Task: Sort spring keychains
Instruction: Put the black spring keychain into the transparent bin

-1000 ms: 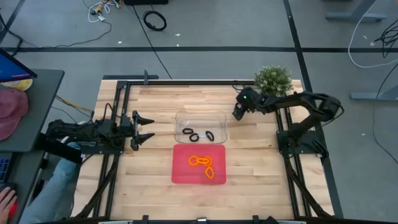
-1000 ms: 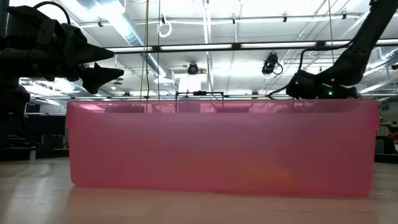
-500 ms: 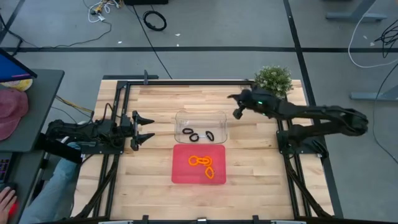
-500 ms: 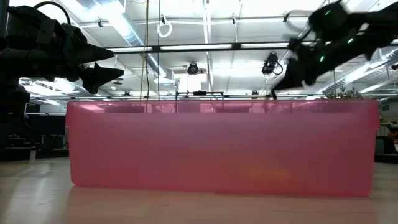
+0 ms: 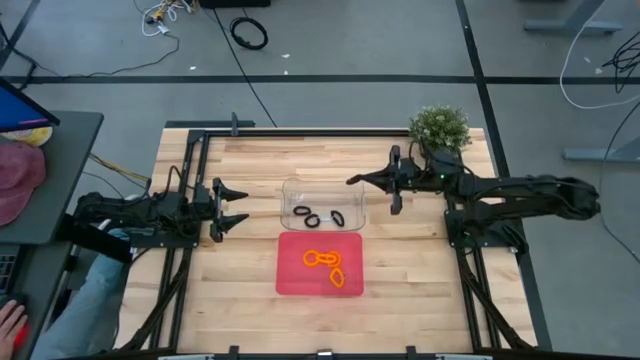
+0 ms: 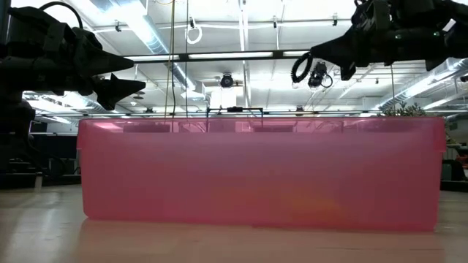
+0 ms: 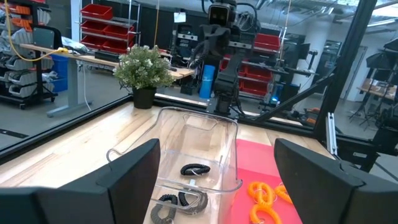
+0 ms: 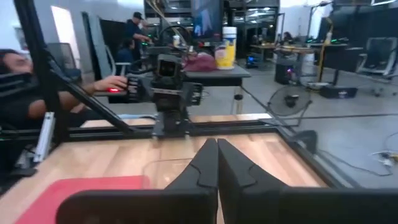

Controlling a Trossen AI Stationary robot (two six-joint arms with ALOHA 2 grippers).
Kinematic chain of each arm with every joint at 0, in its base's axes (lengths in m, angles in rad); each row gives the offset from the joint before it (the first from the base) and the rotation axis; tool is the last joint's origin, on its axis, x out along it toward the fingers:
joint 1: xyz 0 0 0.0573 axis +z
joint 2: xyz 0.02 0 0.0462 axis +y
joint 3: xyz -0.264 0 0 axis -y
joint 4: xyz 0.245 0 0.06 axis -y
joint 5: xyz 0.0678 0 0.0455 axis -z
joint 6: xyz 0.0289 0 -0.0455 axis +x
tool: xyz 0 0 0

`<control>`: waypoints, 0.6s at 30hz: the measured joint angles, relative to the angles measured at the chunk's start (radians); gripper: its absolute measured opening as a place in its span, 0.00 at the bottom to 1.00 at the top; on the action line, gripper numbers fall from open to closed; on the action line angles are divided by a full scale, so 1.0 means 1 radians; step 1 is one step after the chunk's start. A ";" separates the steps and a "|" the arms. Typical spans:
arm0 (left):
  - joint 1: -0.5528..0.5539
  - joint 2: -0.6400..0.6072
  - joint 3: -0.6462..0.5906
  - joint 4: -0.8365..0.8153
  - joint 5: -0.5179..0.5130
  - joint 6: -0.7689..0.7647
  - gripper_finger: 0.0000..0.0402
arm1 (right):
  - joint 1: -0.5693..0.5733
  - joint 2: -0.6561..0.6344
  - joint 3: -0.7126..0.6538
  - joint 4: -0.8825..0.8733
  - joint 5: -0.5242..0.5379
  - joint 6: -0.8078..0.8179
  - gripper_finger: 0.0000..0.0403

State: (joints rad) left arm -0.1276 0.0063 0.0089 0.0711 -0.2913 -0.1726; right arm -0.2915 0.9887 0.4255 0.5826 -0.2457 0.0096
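readable text: I find none | labels/brands: none I can make out | numbers/signs: none legible from here

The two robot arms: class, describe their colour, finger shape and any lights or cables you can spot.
Both arms are black, jointed metal. The left gripper ends in two pointed, tapering dark fingers, wedge-like in the low view. The right gripper has matching flat black fingers with notched inner edges. A small green light glows on the right arm's wrist, and a black spring keychain hangs from its fingertips in the low view.
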 joint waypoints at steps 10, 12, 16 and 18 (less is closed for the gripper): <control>0.000 0.000 0.000 0.000 0.000 0.000 0.80 | 0.088 0.074 0.000 0.152 0.001 0.009 0.00; 0.000 0.000 0.000 0.000 0.000 0.000 0.80 | 0.097 0.083 0.000 0.173 0.001 0.009 0.00; 0.000 0.000 0.000 0.000 0.000 0.000 0.80 | 0.104 0.086 0.000 0.188 0.001 0.005 0.00; 0.000 0.000 0.000 0.000 0.000 0.000 0.80 | 0.104 0.086 0.000 0.187 0.001 0.006 0.02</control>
State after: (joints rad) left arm -0.1276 0.0063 0.0090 0.0711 -0.2913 -0.1726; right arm -0.1875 1.0744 0.4259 0.7700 -0.2447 0.0157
